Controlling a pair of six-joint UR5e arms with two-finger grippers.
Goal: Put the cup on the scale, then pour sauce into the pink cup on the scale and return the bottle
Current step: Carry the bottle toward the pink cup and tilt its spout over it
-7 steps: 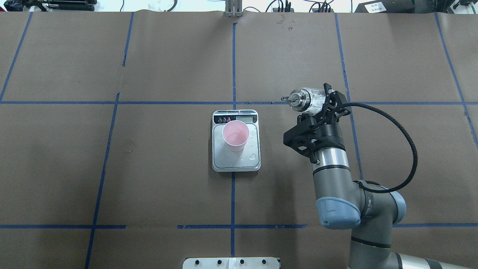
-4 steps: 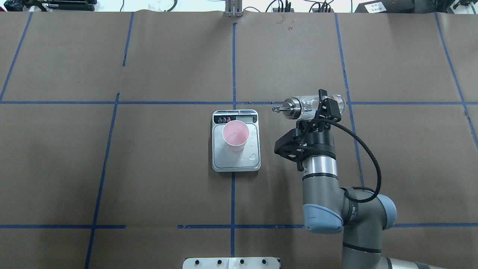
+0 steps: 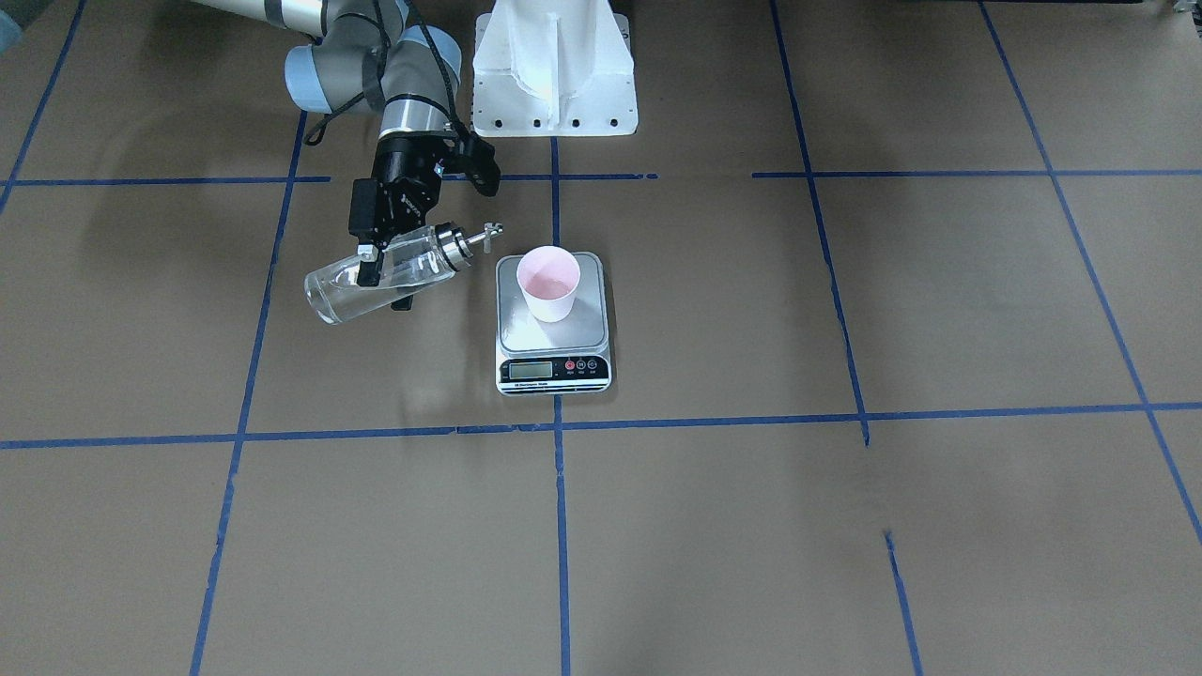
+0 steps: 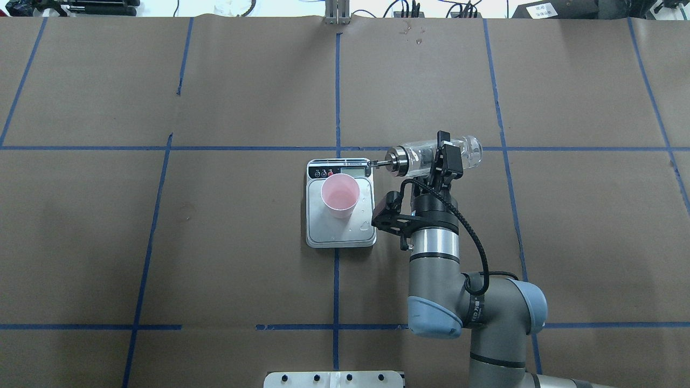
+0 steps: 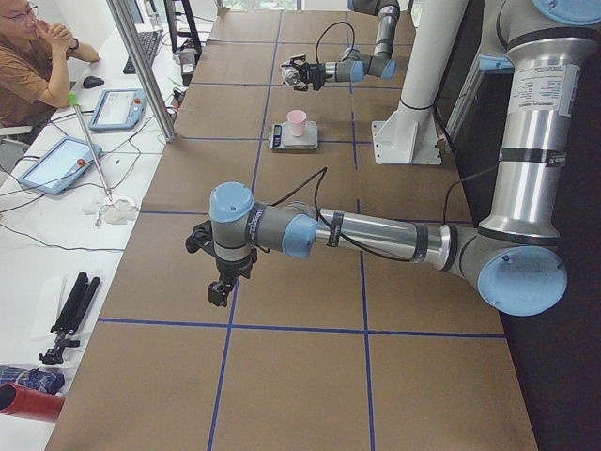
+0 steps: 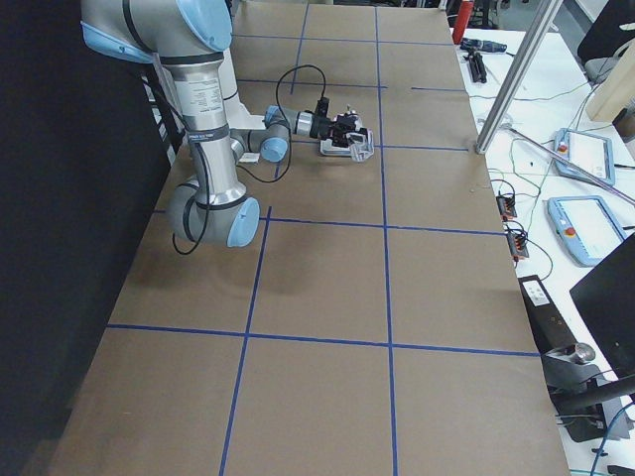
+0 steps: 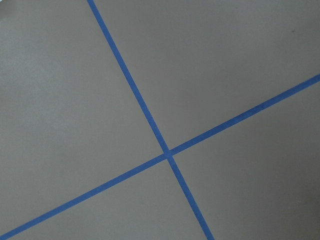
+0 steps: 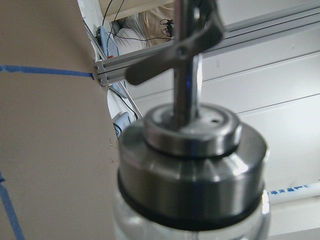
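Observation:
The pink cup (image 4: 339, 195) stands upright on the scale (image 4: 345, 233), also in the front view as cup (image 3: 549, 282) on scale (image 3: 554, 371). My right gripper (image 4: 444, 159) is shut on the clear glass bottle (image 4: 415, 156), held above the table and tipped almost level. Its silver cap and spout (image 3: 470, 239) point at the scale, the tip by the scale's display corner, short of the cup. No stream of sauce shows. The right wrist view is filled by the cap (image 8: 192, 170). My left gripper (image 5: 221, 287) hangs over bare table far off; I cannot tell whether it is open or shut.
Water drops lie on the scale's platform (image 4: 366, 223). The white robot base (image 3: 554, 66) stands behind the scale. Blue tape lines (image 7: 167, 152) cross the brown table. An operator (image 5: 28, 66) and tablets (image 5: 117, 108) are across the table's far edge.
My right arm has moved left toward the scale with the bottle. The bottle has tipped flatter, and its spout now reaches the scale's corner.

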